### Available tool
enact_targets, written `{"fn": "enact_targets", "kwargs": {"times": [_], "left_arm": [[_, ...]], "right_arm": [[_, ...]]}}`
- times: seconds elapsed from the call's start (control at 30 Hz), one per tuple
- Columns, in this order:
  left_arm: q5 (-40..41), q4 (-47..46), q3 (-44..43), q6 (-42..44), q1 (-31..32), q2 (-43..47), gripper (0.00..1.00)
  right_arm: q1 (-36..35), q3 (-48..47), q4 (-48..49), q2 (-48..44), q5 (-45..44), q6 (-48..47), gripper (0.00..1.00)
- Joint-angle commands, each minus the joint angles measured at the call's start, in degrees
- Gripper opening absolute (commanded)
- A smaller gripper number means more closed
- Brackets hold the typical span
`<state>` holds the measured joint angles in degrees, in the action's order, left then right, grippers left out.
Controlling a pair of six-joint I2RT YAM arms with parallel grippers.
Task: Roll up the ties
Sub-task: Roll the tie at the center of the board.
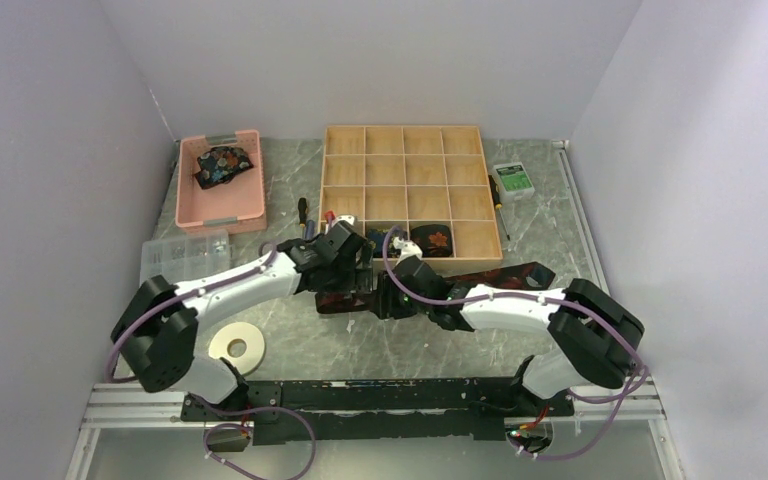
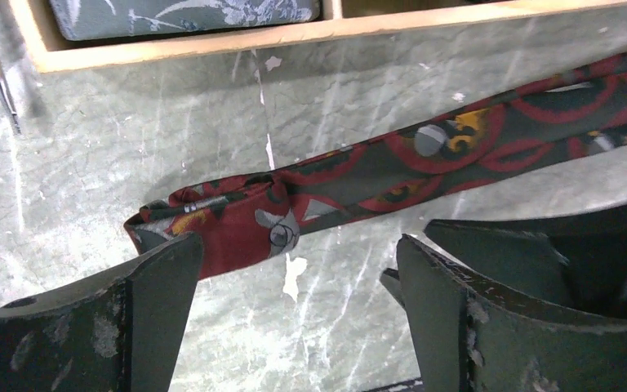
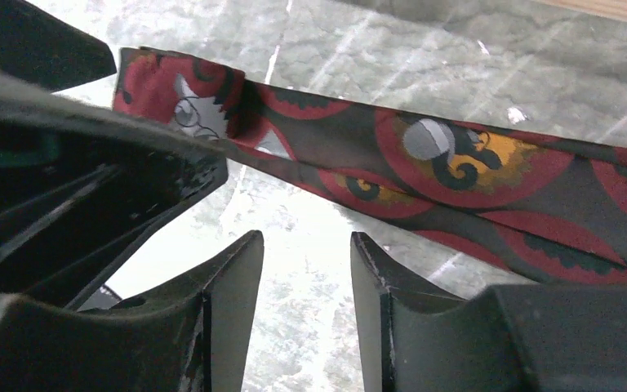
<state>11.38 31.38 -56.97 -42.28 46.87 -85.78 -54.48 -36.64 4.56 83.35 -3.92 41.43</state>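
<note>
A dark red patterned tie [image 1: 480, 280] lies flat on the table in front of the wooden box, its left end folded over [image 2: 212, 224]. It also shows in the right wrist view [image 3: 457, 171]. My left gripper [image 2: 298, 273] is open and empty, low over the table just short of the folded end. My right gripper [image 3: 306, 253] is open a little and empty, close beside the left one, with the tie just beyond its fingertips. In the top view the two grippers [image 1: 355, 268] [image 1: 400, 292] meet over the tie's left part. Rolled ties [image 1: 432, 240] [image 2: 180, 15] sit in the box.
The wooden compartment box [image 1: 405, 165] stands right behind the grippers; its front wall [image 2: 294, 37] is close. A pink bin [image 1: 188, 195] holding a tie [image 1: 222, 165] is at the back left. A clear case [image 1: 185, 255], a tape roll [image 1: 237, 347], screwdrivers [image 1: 303, 212] and a small green box [image 1: 512, 178] lie around.
</note>
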Motion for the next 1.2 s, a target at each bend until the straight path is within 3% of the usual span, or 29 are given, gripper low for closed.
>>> {"fn": "enact_targets", "kwargs": {"times": [0.0, 0.17, 0.37, 0.53, 0.8, 1.17], "left_arm": [[1.6, 1.3, 1.0, -1.6, 0.2, 6.3, 0.93], [6.4, 0.8, 8.4, -5.5, -2.2, 17.1, 0.93], [-5.9, -11.0, 24.7, -6.2, -14.6, 32.5, 0.93], [-10.8, -16.7, 32.5, -7.6, -20.7, 40.4, 0.93], [-17.8, -24.4, 36.9, -8.5, -25.1, 38.9, 0.91], [-24.7, -32.5, 40.8, -8.6, -27.6, 34.5, 0.83]], "right_arm": [[2.0, -3.5, 3.2, 0.0, 5.6, 0.9, 0.50], [3.4, -8.5, 4.0, 4.1, 11.3, 2.3, 0.52], [5.1, -14.6, 5.2, 12.0, 18.9, 5.4, 0.53], [6.5, -16.4, 6.9, 16.2, 21.6, 7.9, 0.53], [7.2, -17.0, 8.9, 20.8, 23.7, 10.5, 0.49], [7.5, -14.4, 20.8, 25.9, 29.1, 15.8, 0.26]]}}
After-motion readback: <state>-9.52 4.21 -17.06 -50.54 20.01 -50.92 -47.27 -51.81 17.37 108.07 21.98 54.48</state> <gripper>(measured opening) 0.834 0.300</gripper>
